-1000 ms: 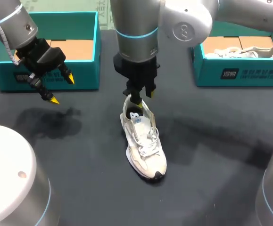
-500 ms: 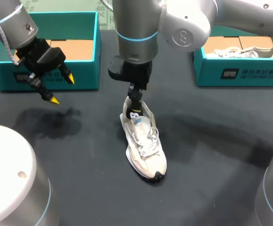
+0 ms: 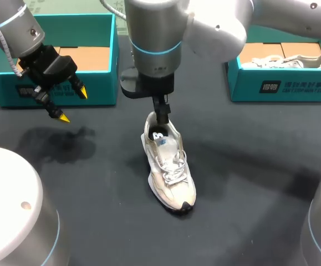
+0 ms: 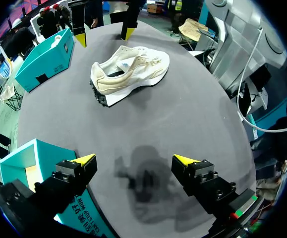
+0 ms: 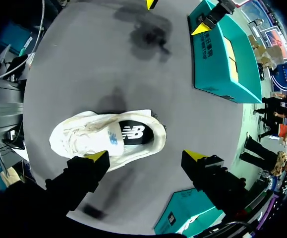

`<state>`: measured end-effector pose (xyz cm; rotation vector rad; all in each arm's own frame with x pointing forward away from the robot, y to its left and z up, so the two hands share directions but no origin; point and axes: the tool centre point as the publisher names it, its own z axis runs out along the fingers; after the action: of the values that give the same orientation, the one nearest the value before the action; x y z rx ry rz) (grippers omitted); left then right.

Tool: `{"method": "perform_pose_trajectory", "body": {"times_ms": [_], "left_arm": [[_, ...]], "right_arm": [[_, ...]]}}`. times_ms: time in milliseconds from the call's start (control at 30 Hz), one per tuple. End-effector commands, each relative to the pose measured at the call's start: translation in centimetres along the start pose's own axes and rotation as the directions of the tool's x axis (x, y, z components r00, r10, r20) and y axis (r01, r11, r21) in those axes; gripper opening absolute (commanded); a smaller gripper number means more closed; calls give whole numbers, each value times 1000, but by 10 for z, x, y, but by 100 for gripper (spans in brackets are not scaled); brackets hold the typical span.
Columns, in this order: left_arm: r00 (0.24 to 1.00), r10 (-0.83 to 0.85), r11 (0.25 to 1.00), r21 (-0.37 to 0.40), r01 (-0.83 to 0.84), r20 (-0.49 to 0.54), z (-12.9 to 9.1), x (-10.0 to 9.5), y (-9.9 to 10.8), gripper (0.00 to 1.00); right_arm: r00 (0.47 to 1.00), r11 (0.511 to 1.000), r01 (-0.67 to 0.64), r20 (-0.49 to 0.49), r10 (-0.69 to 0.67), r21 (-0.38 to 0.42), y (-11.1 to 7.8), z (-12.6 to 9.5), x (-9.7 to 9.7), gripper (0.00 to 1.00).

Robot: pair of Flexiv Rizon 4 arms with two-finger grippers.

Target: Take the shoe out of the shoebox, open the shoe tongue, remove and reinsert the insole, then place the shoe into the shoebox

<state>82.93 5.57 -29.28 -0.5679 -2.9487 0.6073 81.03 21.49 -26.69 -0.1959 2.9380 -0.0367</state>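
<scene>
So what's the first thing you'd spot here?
A white shoe lies alone in the middle of the dark table, its black insole showing. The right gripper hangs open just above its heel. At the back stand two teal boxes, the left box and the right box, with the left gripper open in front of the left one.

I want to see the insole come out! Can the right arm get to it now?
Probably yes. The right gripper hangs open right above the shoe, and the black insole shows in the heel opening with nothing covering it.
</scene>
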Motion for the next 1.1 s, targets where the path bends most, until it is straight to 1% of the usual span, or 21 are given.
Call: {"method": "perform_pose_trajectory", "body": {"times_ms": [33, 200, 333, 600, 800, 1100], "left_arm": [[1000, 0, 1000, -3, 0, 2, 0, 1, 0, 100], [1000, 0, 1000, -3, 0, 2, 0, 1, 0, 100], [1000, 0, 1000, -3, 0, 2, 0, 1, 0, 100], [1000, 0, 1000, -3, 0, 2, 0, 1, 0, 100], [1000, 0, 1000, -3, 0, 2, 0, 1, 0, 100], [1000, 0, 1000, -3, 0, 2, 0, 1, 0, 100]], "right_arm": [[999, 1000, 17, -40, -17, -3, 9, 27, -15, 100], [997, 999, 34, -63, -34, -4, 12, 47, -25, 100], [996, 999, 44, -81, -44, -6, 9, 63, -29, 100], [995, 998, 53, -88, -54, -18, 11, 90, -26, 100], [995, 999, 45, -89, -47, -24, 6, 111, -25, 100], [995, 999, 29, -99, -32, -24, -1, 125, -30, 100]]}}
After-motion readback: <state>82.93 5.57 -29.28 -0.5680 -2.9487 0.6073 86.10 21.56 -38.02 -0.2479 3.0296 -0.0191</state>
